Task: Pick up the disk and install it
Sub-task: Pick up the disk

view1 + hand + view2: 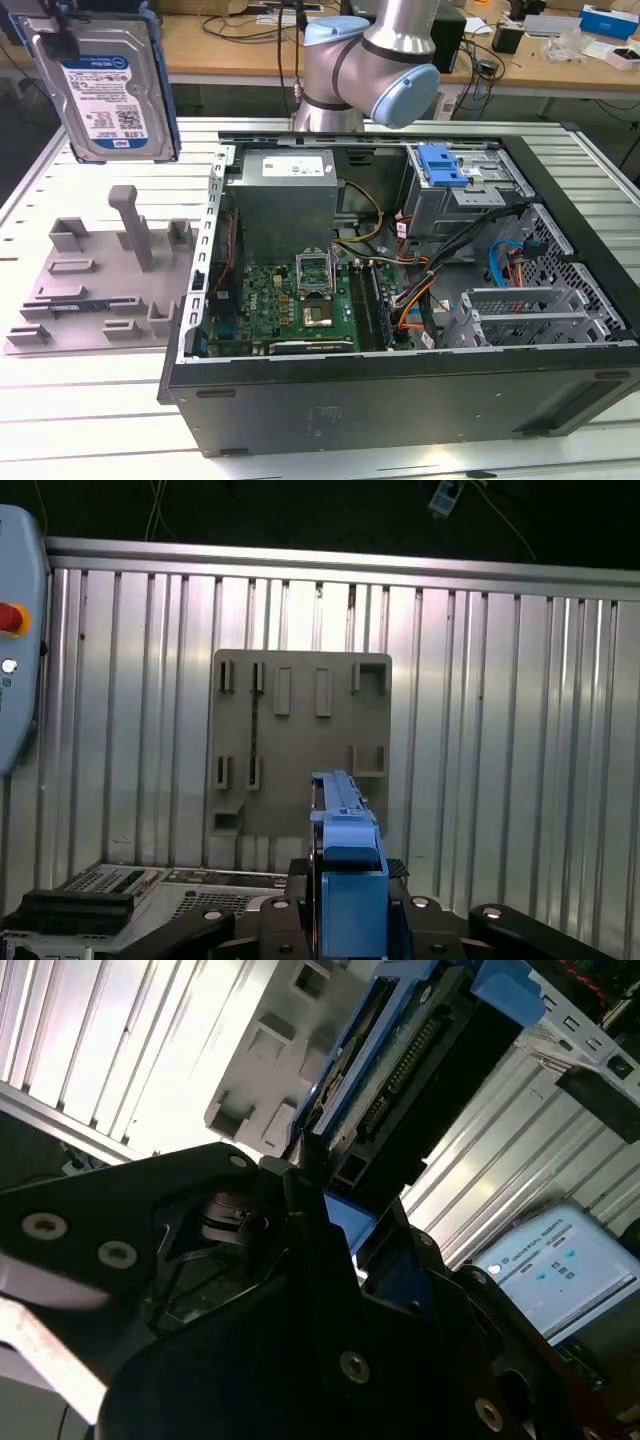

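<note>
The disk [105, 85] hung in the gripper [345, 895] above the fixture [105, 275], which lay on the table [90, 400] at the exterior view's left. The open case [400, 400] lay just beside the fixture, to its right. Inside it, the power supply [285, 195] sat behind the motherboard [290, 300], with the drive cage [465, 200] further right. The arm [370, 60] stood behind the case.

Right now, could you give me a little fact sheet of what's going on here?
Held: the disk, in the air, label facing the exterior view
Gripper: gripper shut on the disk's blue frame
Grey tray: on the table, no disk in it
Computer case: open, at the exterior view's right of the tray
Blue bracket: atop the drive cage
Install: not yet done
</note>
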